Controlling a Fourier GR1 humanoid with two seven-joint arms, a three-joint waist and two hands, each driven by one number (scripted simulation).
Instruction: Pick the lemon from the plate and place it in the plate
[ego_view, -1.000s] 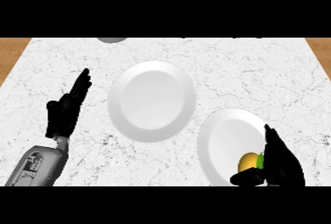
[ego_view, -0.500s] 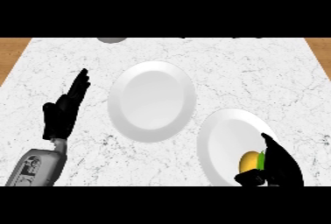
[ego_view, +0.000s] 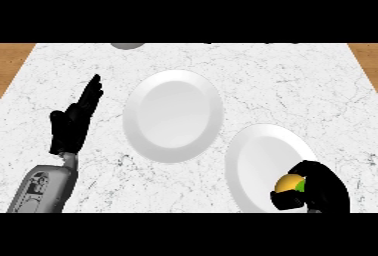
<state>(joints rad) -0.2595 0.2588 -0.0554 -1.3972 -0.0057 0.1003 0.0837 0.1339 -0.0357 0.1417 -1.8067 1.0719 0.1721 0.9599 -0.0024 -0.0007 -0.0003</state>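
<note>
A yellow lemon lies on the near right white plate, close to the view's lower edge. My right hand has its fingers and thumb curled round the lemon and covers part of it. A second white plate stands bare in the middle of the marble counter. At the left my left hand rests open, fingers pointing up, apart from both plates.
A grey round object peeks in at the counter's far edge. Wooden floor shows past the counter's left and right corners. The counter's white marble top stretches between the plates and the edges.
My right hand has curled further round the lemon and sunk slightly toward the lower edge. The left hand has barely shifted.
</note>
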